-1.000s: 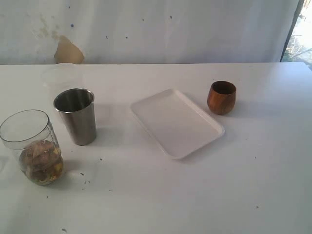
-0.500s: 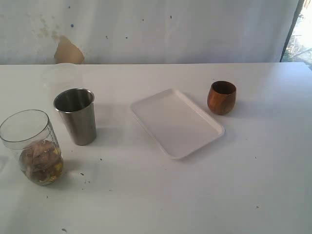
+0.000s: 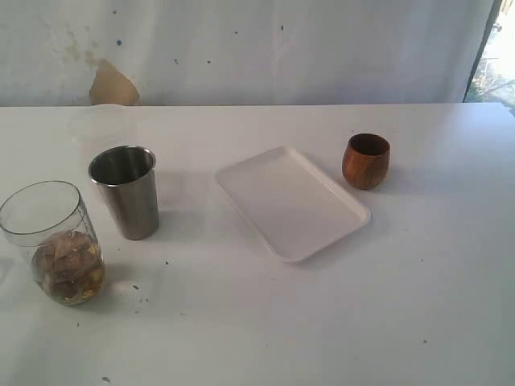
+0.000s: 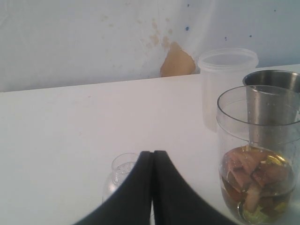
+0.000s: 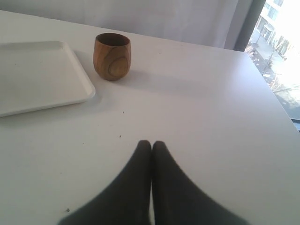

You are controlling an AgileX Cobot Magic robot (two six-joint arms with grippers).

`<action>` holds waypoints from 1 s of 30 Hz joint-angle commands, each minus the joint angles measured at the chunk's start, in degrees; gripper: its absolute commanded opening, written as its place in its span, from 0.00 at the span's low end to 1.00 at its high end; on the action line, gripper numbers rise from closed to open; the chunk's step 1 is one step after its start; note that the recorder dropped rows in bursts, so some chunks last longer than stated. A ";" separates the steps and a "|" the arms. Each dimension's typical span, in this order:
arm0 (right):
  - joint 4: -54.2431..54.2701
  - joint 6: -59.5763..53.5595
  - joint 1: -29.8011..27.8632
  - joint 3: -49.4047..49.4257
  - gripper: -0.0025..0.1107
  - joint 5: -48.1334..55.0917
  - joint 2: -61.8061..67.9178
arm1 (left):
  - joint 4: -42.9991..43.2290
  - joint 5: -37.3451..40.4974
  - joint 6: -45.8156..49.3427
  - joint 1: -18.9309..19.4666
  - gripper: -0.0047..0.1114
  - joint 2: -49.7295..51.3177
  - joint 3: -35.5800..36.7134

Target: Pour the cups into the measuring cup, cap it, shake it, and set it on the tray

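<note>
The steel tumbler [image 3: 126,191] stands upright at the left of the table. In front of it is the clear measuring cup [image 3: 52,241], holding brown chunks in amber liquid. The white tray [image 3: 290,201] lies in the middle, bare. The wooden cup [image 3: 366,161] stands just to its right. Neither gripper shows in the exterior view. My left gripper [image 4: 153,153] is shut on nothing, beside the measuring cup [image 4: 255,154], with the tumbler [image 4: 272,77] behind it. My right gripper [image 5: 152,143] is shut and empty, well short of the wooden cup [image 5: 111,56] and the tray [image 5: 37,75].
A frosted white tub [image 4: 225,84] stands behind the tumbler, faint in the exterior view. A small clear rounded piece [image 4: 121,172] lies on the table, half hidden behind my left fingers. The table edge [image 5: 283,112] runs well to the right of the right gripper.
</note>
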 commanded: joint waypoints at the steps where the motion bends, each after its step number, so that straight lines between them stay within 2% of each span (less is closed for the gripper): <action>1: -0.53 0.06 -0.44 0.41 0.02 -0.08 -0.26 | 0.00 -0.46 -0.15 -0.11 0.04 -0.20 0.04; 6: -0.53 0.06 -0.44 0.41 0.02 -0.08 -0.26 | 0.00 -2.30 -0.15 -0.11 0.04 -0.20 0.04; 8: -0.53 0.06 -0.44 0.41 0.02 -0.08 -0.26 | -1.30 -6.68 -1.51 -0.11 0.04 -0.20 0.04; 13: -0.53 0.06 -0.44 0.41 0.02 -0.08 -0.26 | -10.69 -19.27 -10.54 -0.11 0.04 -0.20 0.04; 17: -0.53 0.06 -0.44 0.41 0.02 -0.08 -0.26 | -11.21 -30.90 -19.14 -0.11 0.04 -0.20 0.04; 19: -0.53 0.06 -0.44 0.41 0.02 -0.08 -0.26 | -11.74 -33.66 -22.15 -0.11 0.04 -0.20 0.04; 21: -0.53 0.06 -0.44 0.41 0.02 -0.08 -0.26 | -12.63 -29.70 -22.55 -0.11 0.04 -0.20 -1.23; 24: -0.53 0.06 -0.44 0.41 0.02 -0.08 -0.26 | -12.66 -19.13 -19.74 -0.11 0.04 2.77 -7.58; 30: -0.53 0.06 -0.44 0.41 0.02 -0.08 -0.26 | -8.89 -3.45 -14.10 0.00 0.04 17.76 -22.08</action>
